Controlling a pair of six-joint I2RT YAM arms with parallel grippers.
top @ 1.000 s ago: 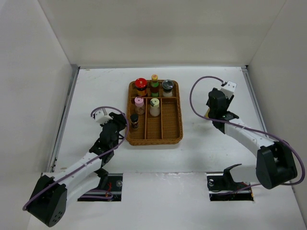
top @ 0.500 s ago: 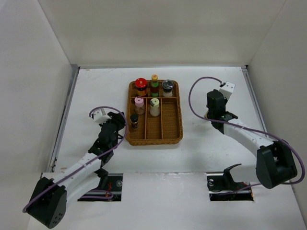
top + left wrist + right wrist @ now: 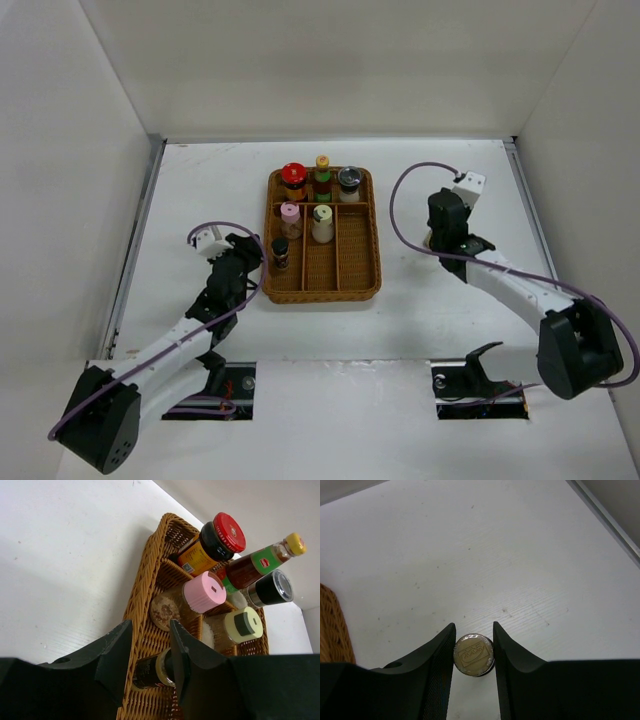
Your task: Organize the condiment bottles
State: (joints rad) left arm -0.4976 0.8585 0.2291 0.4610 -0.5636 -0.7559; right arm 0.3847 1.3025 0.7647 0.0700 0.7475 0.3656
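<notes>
A white desk (image 3: 200, 190) carries a brown wicker tray (image 3: 376, 262) holding six condiment bottles: a red-capped bottle (image 3: 293, 175), orange-capped bottle (image 3: 323, 162) and silver-capped bottle (image 3: 348, 178) in the far row, a pink-capped bottle (image 3: 290, 212) and pale-green-capped bottle (image 3: 321, 214) in the middle, and a dark-capped bottle (image 3: 280, 250) nearest. The left end effector (image 3: 150, 625) hangs spread just outside the tray's left rim. Well right of the tray, the right end effector (image 3: 474, 626) pinches a yellow-lidded jar (image 3: 473, 654), lid up.
</notes>
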